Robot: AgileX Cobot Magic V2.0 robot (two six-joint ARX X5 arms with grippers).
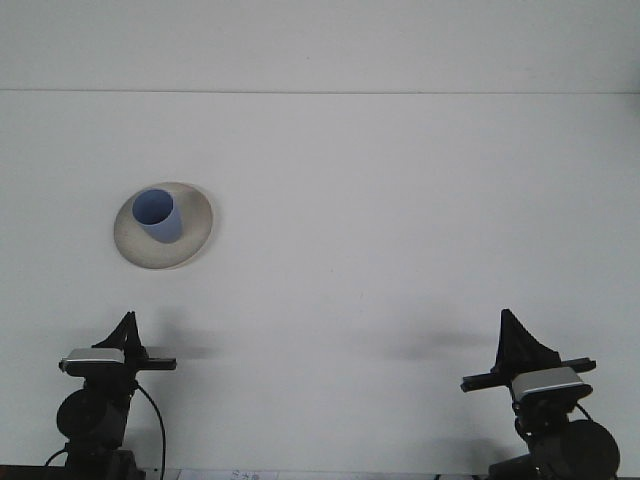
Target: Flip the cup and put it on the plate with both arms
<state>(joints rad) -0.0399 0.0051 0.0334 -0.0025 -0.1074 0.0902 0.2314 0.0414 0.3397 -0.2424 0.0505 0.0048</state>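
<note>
A blue cup sits upright on the plate at far left as both arms park near, their jaws' state unreadable, holding nothing; any retreat should stay low and wide of it.

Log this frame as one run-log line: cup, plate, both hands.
cup: blue cup upright on plate, opening up | plate: beige plate left of table centre | left hand: near edge, away from cup | right hand: near edge, far from plate
</note>
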